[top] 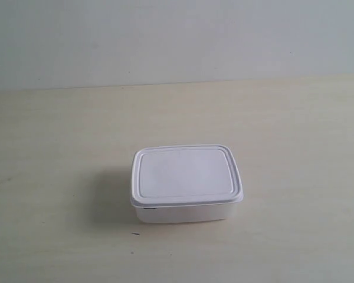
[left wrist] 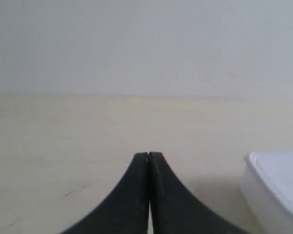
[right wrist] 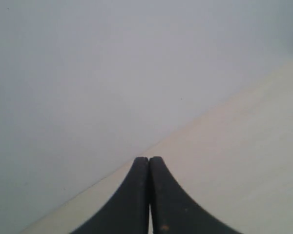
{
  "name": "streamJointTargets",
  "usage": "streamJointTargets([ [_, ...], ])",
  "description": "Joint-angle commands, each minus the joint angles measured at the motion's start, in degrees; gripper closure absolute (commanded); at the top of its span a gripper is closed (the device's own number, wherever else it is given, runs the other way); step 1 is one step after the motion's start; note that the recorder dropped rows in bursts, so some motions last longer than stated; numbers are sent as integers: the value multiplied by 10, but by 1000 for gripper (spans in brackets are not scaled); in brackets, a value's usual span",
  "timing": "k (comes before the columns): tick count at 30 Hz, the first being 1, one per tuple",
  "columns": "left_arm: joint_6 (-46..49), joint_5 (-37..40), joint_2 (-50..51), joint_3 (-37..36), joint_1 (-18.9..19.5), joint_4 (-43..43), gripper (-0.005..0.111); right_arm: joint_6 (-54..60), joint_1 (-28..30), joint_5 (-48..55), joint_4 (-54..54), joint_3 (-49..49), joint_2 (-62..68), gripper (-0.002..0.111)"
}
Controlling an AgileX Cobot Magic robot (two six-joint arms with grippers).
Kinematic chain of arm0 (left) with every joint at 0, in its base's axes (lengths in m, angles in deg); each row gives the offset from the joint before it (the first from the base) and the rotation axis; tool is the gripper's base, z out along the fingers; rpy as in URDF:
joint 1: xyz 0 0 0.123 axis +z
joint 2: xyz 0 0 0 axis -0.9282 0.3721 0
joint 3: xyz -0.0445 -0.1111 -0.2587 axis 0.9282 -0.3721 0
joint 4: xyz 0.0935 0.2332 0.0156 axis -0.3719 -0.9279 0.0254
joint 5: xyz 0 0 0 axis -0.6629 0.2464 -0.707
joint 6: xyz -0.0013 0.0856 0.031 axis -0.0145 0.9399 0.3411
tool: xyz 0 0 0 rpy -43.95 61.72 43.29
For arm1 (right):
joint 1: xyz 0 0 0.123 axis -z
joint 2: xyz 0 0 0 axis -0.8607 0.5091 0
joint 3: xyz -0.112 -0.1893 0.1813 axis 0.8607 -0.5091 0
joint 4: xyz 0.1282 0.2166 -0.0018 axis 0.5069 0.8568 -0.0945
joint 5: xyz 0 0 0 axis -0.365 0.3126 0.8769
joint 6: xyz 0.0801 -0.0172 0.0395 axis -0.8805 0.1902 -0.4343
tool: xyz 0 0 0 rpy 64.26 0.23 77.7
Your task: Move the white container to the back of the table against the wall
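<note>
The white container (top: 186, 183) sits lidded on the beige table (top: 295, 130), near the middle and well short of the pale wall (top: 177, 35). No arm shows in the exterior view. In the left wrist view my left gripper (left wrist: 148, 155) is shut with nothing between its black fingers, well above the table, and a corner of the white container (left wrist: 276, 187) shows off to one side, apart from it. My right gripper (right wrist: 149, 159) is shut and empty too, facing where the table (right wrist: 244, 156) meets the wall (right wrist: 88, 73); the container is out of that view.
A few small dark specks (top: 134, 234) mark the tabletop in front of the container. A faint scuff (left wrist: 73, 191) lies on the table in view of the left gripper. Bare tabletop stretches between the container and the wall.
</note>
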Motion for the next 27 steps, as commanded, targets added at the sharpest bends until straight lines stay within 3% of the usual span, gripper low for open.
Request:
streamJointTargets([
  [1, -28, -97, -4, 0, 1, 197, 107, 2, -1, 52, 14, 12, 12, 108],
  [3, -33, -83, -4, 0, 1, 232, 107, 1, -1, 89, 14, 32, 55, 108],
  [14, -39, -70, -4, 0, 1, 265, 107, 5, -1, 86, 5, 137, 275, 108],
  [19, -48, -25, -2, 6, 1, 289, 107, 93, -1, 145, 5, 217, 318, 108],
  [23, -48, 50, 63, 37, 1, 287, 107, 86, -1, 236, -3, 291, 398, 108],
  [27, -48, 84, 186, 105, 1, 230, 107, -5, -1, 322, -94, 391, 508, 108],
])
